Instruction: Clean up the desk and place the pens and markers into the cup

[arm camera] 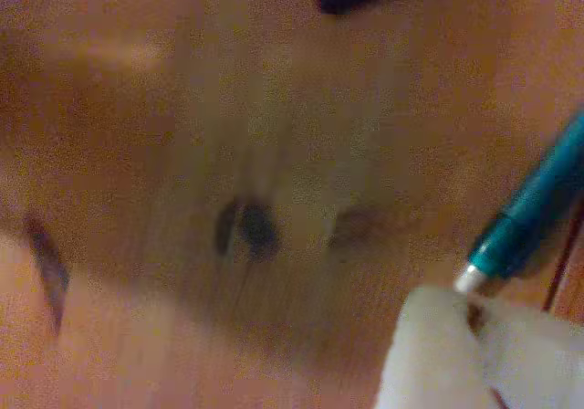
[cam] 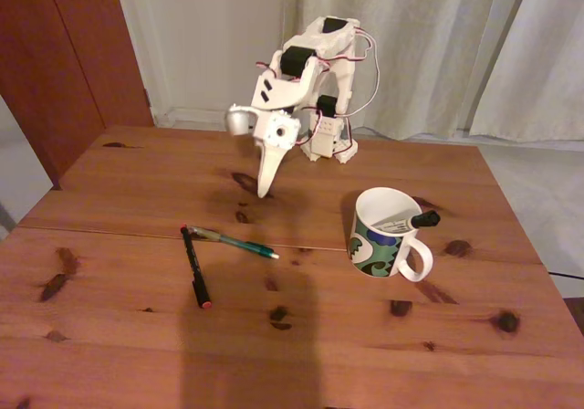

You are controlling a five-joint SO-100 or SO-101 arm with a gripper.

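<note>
The gripper (cam: 265,190) hangs above the desk (cam: 128,336), fingers seemingly pressed together and empty; the teal pen (cam: 239,242) lies just in front, long axis pointing toward the cup (cam: 379,235), where the marker (cam: 415,220) already stands.

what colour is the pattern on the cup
Green, blue and dark swirls on the white cup, clearest in the fixed view.
</note>
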